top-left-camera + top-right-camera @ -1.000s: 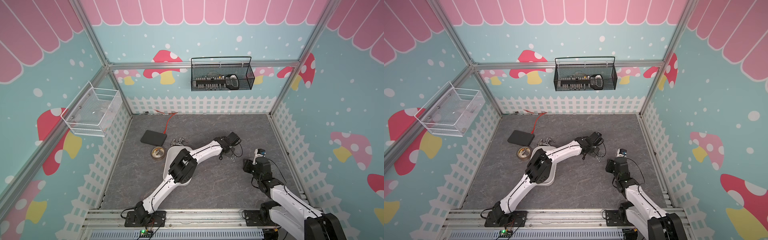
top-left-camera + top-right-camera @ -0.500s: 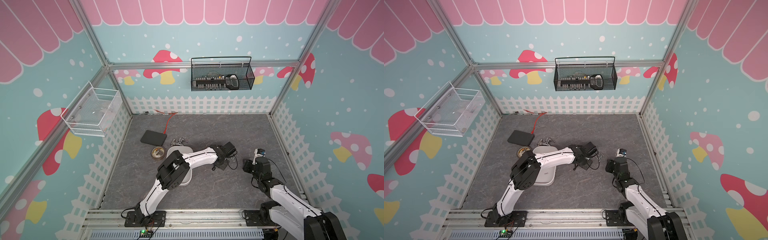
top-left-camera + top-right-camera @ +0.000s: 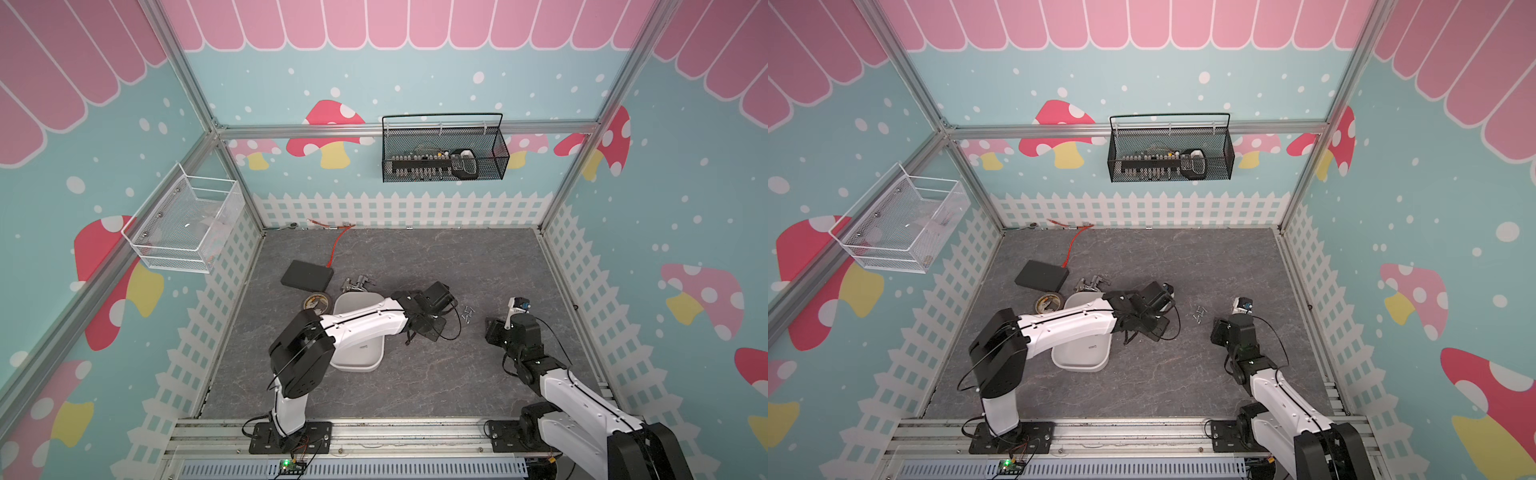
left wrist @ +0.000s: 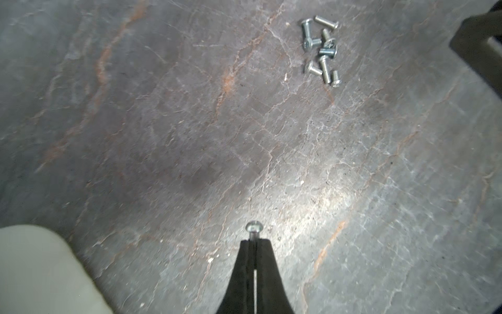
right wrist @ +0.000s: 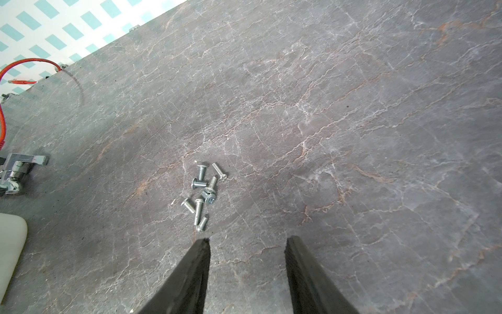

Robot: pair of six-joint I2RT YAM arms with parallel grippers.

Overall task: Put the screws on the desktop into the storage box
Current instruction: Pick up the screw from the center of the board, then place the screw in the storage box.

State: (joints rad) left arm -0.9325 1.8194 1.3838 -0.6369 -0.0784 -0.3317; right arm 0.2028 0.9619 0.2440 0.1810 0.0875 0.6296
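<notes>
Several small silvery screws (image 5: 202,195) lie in a loose pile on the dark grey veined desktop (image 3: 415,374), also visible in both top views (image 3: 468,312) (image 3: 1199,312) and the left wrist view (image 4: 322,50). My left gripper (image 4: 254,242) is shut on one screw (image 4: 254,227), whose head pokes out past the tips. It hangs over bare desktop between the pile and the white storage box (image 3: 357,361), beside the box's right edge (image 4: 40,266). My right gripper (image 5: 247,240) is open just short of the pile, with nothing between its fingers.
A flat black box (image 3: 306,275), a tape roll (image 3: 316,302) and shiny metal clips (image 3: 357,283) sit behind the storage box. An orange cable (image 3: 336,245) trails from the back wall. A black wire basket (image 3: 444,153) and a white one (image 3: 183,224) hang on the walls.
My left arm has drawn back from beside the screw pile toward the storage box, its gripper staying shut. The right arm has not moved.
</notes>
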